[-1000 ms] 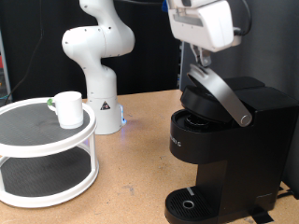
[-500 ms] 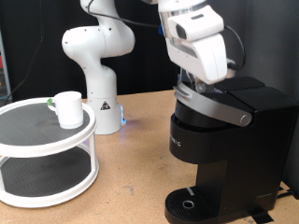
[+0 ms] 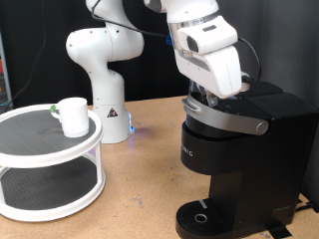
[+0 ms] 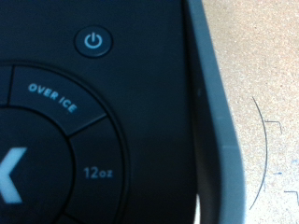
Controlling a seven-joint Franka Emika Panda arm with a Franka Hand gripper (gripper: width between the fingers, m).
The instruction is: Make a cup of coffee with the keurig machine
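- The gripper [image 3: 212, 98] sits directly on top of the keurig machine [image 3: 239, 164], pressed low against the lid at the exterior view's right.
- State of the jaws: cannot tell; the white hand housing hides them in the exterior view and neither finger shows in the wrist view.
- The silver-grey lid handle [image 3: 239, 119] lies down, nearly level, across the front of the machine's head; the lid appears nearly shut.
- The wrist view is filled by the machine's top panel [image 4: 93, 121]: a power button [image 4: 92, 42], a segment marked "OVER ICE" [image 4: 53, 93] and a segment marked "12oz" [image 4: 98, 172] are legible, with the silver-grey rim [image 4: 213, 112] beside them.
- The round drip tray [image 3: 204, 218] at the machine's base carries nothing.
- The cup [image 3: 72, 116] stands upright on the upper tier of a white two-tier round stand [image 3: 50, 159] at the exterior view's left, well apart from the machine.
- A small green item [image 3: 52, 112] lies on that tier just beside the cup; too small to identify.
- Stand and machine both rest on the wooden table [image 3: 140, 179].
- The arm's white base [image 3: 108, 70] stands behind, between stand and machine.
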